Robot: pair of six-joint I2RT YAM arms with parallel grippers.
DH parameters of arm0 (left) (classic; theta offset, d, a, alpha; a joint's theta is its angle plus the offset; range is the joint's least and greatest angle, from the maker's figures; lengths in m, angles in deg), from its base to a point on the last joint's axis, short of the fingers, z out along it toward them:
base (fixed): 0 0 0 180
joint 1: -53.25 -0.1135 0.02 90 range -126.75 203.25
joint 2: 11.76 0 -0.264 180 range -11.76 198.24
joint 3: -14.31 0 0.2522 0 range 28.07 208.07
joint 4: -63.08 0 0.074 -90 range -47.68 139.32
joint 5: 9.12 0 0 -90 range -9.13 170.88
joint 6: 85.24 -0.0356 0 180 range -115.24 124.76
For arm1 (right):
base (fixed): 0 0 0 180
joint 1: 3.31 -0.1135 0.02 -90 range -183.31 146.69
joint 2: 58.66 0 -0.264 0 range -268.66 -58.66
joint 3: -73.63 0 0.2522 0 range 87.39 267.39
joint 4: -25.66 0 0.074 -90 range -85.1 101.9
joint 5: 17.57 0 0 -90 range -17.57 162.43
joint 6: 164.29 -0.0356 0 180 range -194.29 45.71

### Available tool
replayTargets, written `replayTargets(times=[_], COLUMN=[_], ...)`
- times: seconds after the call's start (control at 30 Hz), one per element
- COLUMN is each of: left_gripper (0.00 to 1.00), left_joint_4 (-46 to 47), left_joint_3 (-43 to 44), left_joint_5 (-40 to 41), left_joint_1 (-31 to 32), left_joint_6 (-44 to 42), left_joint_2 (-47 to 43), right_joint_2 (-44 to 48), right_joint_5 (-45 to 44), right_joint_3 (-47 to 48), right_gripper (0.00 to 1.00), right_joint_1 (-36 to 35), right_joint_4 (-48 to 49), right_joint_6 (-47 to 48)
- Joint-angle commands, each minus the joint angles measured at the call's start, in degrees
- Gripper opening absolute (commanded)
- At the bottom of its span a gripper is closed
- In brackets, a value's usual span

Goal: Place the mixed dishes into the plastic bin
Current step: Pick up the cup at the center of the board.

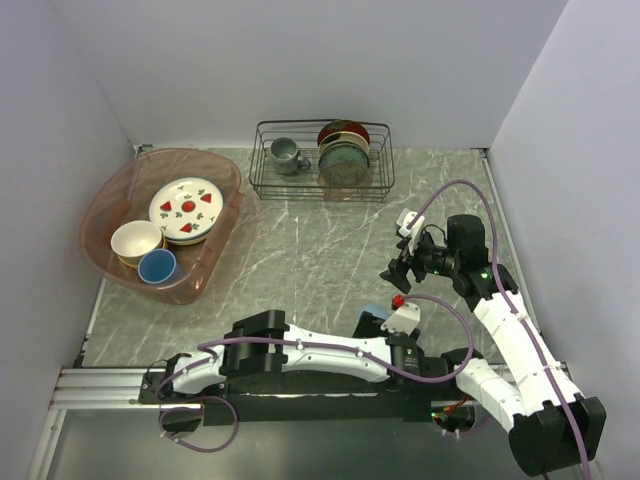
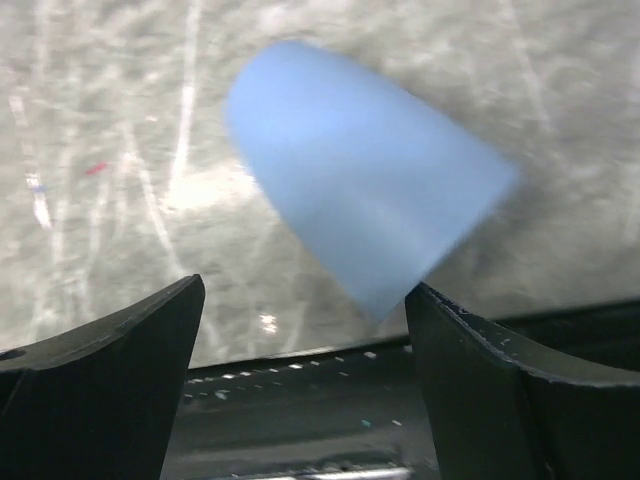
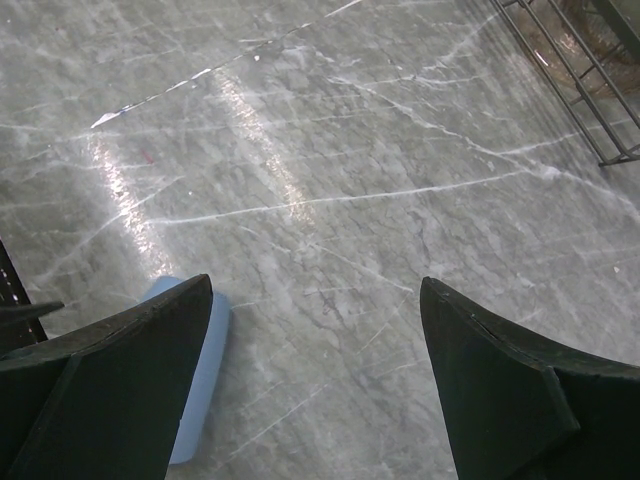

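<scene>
A light-blue cup lies on its side on the marble table, just beyond my left gripper, which is open with the cup's near end by the right fingertip. In the top view this cup is near the front edge, by the left gripper. My right gripper is open and empty above the table; its view shows the cup at lower left. The pinkish plastic bin at far left holds the strawberry plate, a cream bowl and another blue cup.
A black wire rack with a grey mug and upright plates stands at the back centre; its corner shows in the right wrist view. White walls enclose the table on three sides.
</scene>
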Motion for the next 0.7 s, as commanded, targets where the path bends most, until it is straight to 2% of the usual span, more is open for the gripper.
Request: replayTargets(times=[0.0,0.2,0.23,0.3,0.33,0.4,0.43,0.53,0.67], left_gripper=[0.87,0.86,0.77,0.66,0.53,0.44,0.36,0.22,0.13], left_joint_4=[-6.55,-2.95,-2.43,-0.24,0.65,4.5,6.26,13.19,17.88], left_joint_3=[1.28,0.31,-0.04,-2.23,-3.37,-7.23,-8.64,-13.39,-16.91], left_joint_5=[5.55,8.8,8.98,9.77,9.95,9.77,9.6,8.81,9.07], left_joint_1=[-0.01,-0.8,-0.97,-1.32,-1.5,-2.29,-2.47,-3.17,-3.61], left_joint_6=[6.16,5.02,4.41,3.53,2.48,1.51,-0.15,-3.66,-5.62], left_joint_2=[-0.03,0.85,0.5,-0.73,-1.43,-3.44,-4.15,-7.05,-9.08], right_joint_2=[0.12,0.29,0.21,0.21,0.29,0.29,0.29,0.38,0.65], right_joint_5=[0.24,0.86,0.95,1.3,1.47,1.74,1.83,1.91,2.09], right_joint_3=[1.76,1.67,1.75,1.76,1.76,1.76,1.76,1.84,1.67], right_gripper=[0.92,0.92,0.92,0.92,0.92,0.92,0.92,0.93,0.93], right_joint_1=[0.48,0.65,0.74,0.83,0.92,0.83,0.92,0.92,1.01], right_joint_4=[2.23,1.97,1.97,1.97,1.8,1.88,1.71,1.62,1.53], right_joint_6=[-0.74,-0.74,-0.65,-0.65,-0.48,-0.48,-0.3,-0.21,-0.13])
